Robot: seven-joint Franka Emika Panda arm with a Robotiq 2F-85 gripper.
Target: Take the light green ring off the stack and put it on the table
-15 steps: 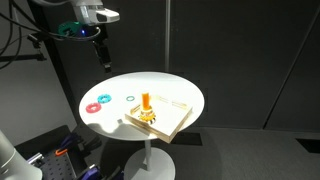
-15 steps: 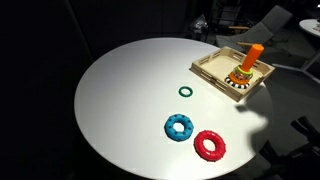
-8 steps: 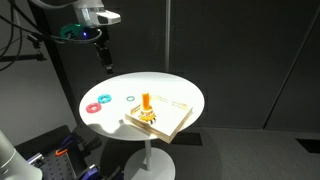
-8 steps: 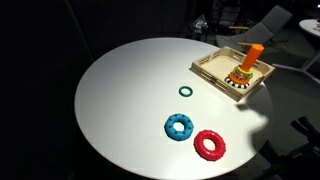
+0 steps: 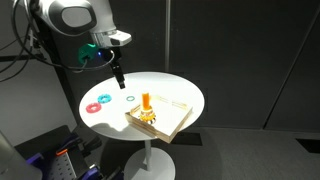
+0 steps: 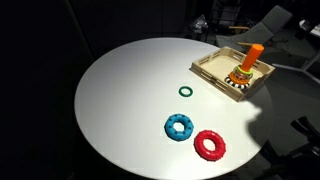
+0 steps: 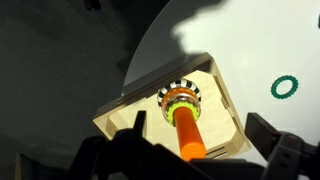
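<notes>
The gripper (image 5: 119, 79) is held high above the table near the tray, jaws spread wide and empty, seemingly for approaching the stack (image 5: 146, 110) at 5 o'clock. The light green ring (image 7: 180, 98) is seated above its other rings, not yet lifted.

The counter (image 6: 120, 100) is round and white and stands on one white leg (image 5: 148, 152). A shallow wooden tray (image 6: 210, 70) lies on it, close to the edge. Three loose rings lie flat on the white top: a red ring (image 6: 210, 154) and a blue ring (image 6: 179, 135) side by side near another edge, and a small thin green ring (image 6: 180, 91) alone between those two and the tray, touching none of them.
</notes>
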